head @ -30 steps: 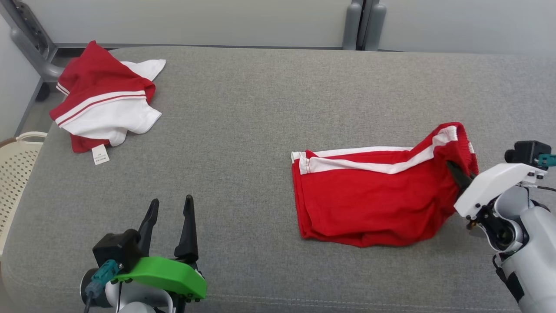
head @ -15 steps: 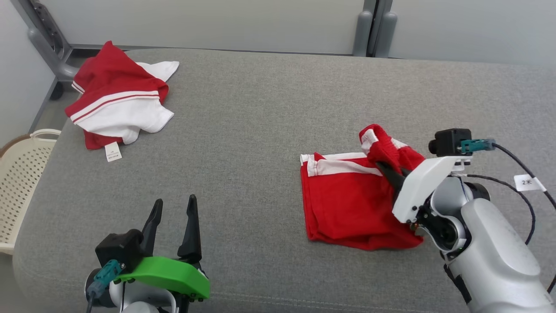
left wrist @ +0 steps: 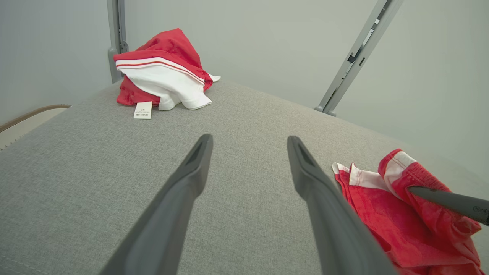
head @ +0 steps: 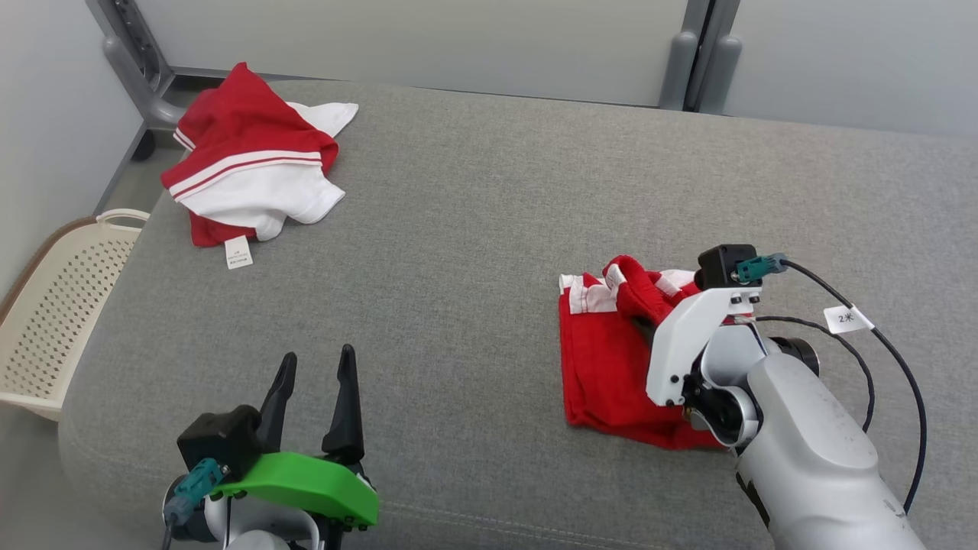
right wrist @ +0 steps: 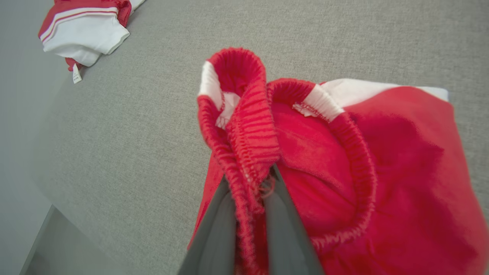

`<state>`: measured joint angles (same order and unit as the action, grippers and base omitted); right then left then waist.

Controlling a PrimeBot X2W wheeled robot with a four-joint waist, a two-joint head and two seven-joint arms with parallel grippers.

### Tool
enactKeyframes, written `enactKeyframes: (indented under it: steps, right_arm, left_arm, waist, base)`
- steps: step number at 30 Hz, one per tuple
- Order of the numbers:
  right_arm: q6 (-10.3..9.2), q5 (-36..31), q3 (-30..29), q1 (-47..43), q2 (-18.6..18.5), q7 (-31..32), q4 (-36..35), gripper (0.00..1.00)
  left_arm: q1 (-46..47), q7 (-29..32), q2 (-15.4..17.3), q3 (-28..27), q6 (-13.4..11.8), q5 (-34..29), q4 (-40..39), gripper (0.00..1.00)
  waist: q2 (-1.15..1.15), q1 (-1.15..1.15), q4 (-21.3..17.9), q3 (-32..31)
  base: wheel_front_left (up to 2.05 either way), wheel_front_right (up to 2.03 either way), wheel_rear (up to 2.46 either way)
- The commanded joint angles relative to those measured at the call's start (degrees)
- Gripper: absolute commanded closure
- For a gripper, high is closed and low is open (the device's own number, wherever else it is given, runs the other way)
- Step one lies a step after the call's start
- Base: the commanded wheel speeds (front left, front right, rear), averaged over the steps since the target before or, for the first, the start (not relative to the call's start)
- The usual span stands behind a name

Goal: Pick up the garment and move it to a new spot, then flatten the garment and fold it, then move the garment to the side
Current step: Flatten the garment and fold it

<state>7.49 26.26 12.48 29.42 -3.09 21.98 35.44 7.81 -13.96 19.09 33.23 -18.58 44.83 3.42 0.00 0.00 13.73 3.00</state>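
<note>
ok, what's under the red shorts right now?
Grey cushion shows all around the red shorts, whose lower part rests on it. The waistband is raised, pinched by the fingers of the right gripper. What lies beneath the cloth itself is covered.

Shorts soft matt cloth, ribbed waistband; cushion coarse weave; basket probably plastic.

On grey fabric pad: red shorts R side, red/white garment far L corner.
</note>
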Motion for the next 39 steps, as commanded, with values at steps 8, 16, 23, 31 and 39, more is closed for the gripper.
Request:
enactKeyframes:
  steps: [8,16,23,31,39]
  right_arm:
    - [0.00,-0.40,3.98,3.14,0.10,-1.64,7.67,0.17]
    - [0.00,0.57,8.91,3.97,0.13,-3.73,9.92,0.00]
    - [0.00,3.58,12.43,4.67,0.11,-5.21,6.64,0.00]
    - [0.00,1.53,6.68,4.41,-0.69,-6.19,2.35,0.00]
    - [0.00,0.04,0.01,1.44,-6.63,-0.93,-1.41,0.00]
  left_arm:
    - [0.18,-0.49,-0.75,-0.14,0.91,0.43,1.21,0.00]
    - [-0.72,-0.59,-0.58,0.04,1.04,0.40,1.50,0.00]
    - [-1.69,-0.19,0.29,0.05,0.34,0.47,1.01,0.00]
    - [-2.84,0.45,1.27,0.51,-0.46,-0.10,-0.60,0.00]
    - [-2.27,1.98,2.46,1.48,-1.23,-1.02,-2.34,0.00]
  waist:
    - [0.00,0.00,1.15,-1.03]
    - [0.00,0.00,0.76,-2.32]
    - [0.00,0.00,-1.02,-3.79]
    - [0.00,0.00,-3.96,-4.83]
    - [0.00,0.00,-4.86,-4.53]
  base:
    - [0.00,0.00,0.00]
    - [0.00,0.00,0.00]
    - [0.00,0.00,0.00]
    - [0.00,0.00,0.00]
    - [0.00,0.00,0.00]
